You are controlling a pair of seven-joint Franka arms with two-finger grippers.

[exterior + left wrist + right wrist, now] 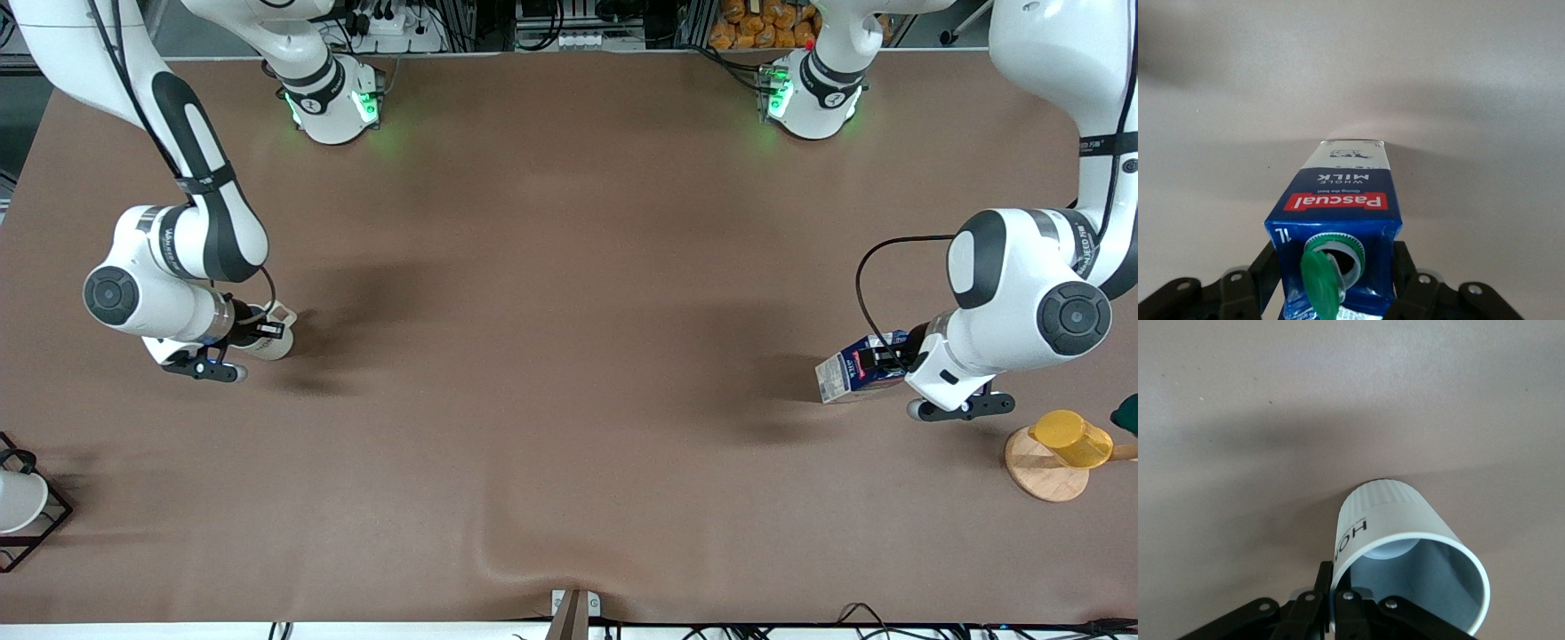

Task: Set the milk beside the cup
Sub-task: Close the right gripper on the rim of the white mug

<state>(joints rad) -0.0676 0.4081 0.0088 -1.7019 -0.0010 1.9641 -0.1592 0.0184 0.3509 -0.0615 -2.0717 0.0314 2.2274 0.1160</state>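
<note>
Milk at the left arm's end, cup at the right arm's.
The milk [851, 371] tilts, its base toward the worktop [569, 356] middle, left tool [1338, 280] closing across its capped top; right tool [1331, 603] pinches the cup [1405, 550] rim.

Left arm bent low at its end of the table, wrist turned toward the middle, left black two-finger gripper [892, 356] [1338, 280] closing across the sides of the small dark-blue gable-top milk carton [849, 367] [1338, 207]. Right arm folded low at its own end, right black two-finger gripper [258, 331] [1331, 600] pinching the rim of the cream-beige mug [271, 333] [1405, 547].
</note>
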